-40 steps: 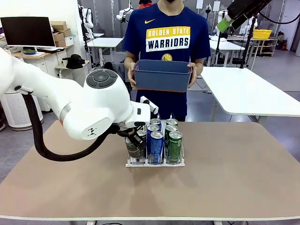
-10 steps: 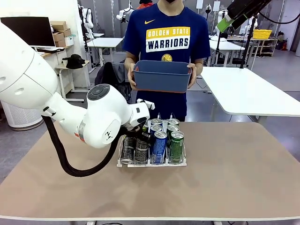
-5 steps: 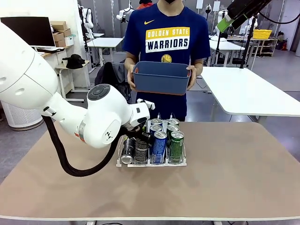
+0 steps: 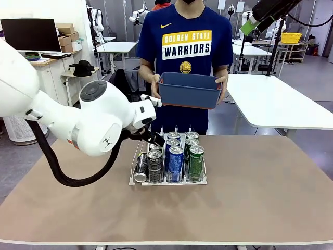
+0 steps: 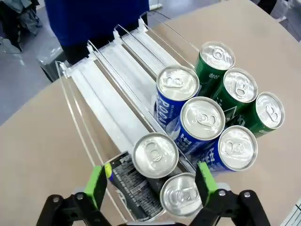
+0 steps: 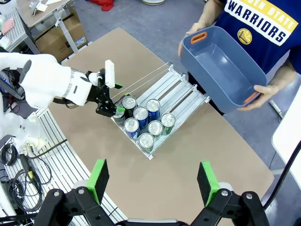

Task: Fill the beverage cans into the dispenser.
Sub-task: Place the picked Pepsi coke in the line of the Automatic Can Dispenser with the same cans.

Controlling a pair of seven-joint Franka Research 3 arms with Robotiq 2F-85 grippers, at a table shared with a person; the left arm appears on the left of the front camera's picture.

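The dispenser [image 4: 167, 182] stands mid-table with its white lanes [image 5: 108, 99] bare at the far end. Three blue-and-white beverage cans [image 5: 202, 120] fill the front of one lane and three green ones [image 5: 240, 87] the lane beside it. In the left lane two black cans stand upright, and another black can [image 5: 129, 186] lies on its side next to them. My left gripper [image 5: 151, 183] hovers open just above these three, holding nothing; it is also in the front view [image 4: 155, 139]. My right gripper [image 6: 153, 186] hangs open high over the table.
A person at the far edge holds a blue bin [image 4: 188, 89] with both hands, above and behind the dispenser; the bin [image 6: 225, 70] looks empty. The tabletop [image 4: 260, 198] is bare to the right and front. My left arm's bulky elbow [image 4: 99, 125] sits left of the rack.
My left gripper has opened, let go of an upright black can and risen above the rack. The person has shifted the blue bin to the right.
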